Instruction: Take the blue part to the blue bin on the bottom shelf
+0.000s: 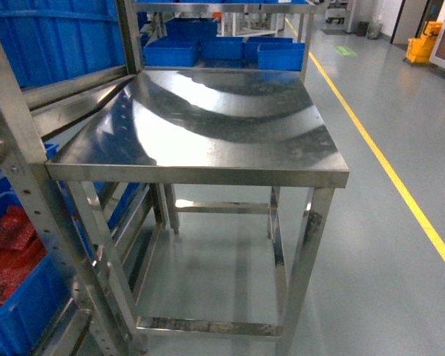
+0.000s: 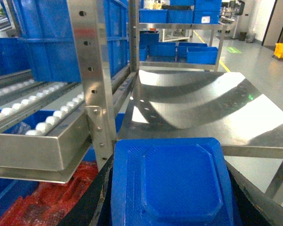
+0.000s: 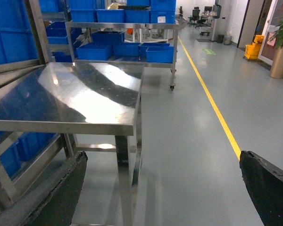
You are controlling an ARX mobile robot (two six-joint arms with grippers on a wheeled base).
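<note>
The left gripper (image 2: 172, 207) seems clamped on the blue part (image 2: 172, 183), the right gripper (image 3: 162, 188) is apart and empty, so carrying toward the bottom shelf (image 2: 33, 150) comes next.

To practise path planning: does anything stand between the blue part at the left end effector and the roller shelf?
Yes: the perforated upright post stands between the blue part and the roller shelf to its left.

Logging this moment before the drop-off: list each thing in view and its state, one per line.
Blue part: held between the left gripper's fingers.
Left gripper: shut on the blue part.
Right gripper: open, holding nothing.
Table: top bare, nothing on it.
Roller shelf: visible front tracks bare.
</note>
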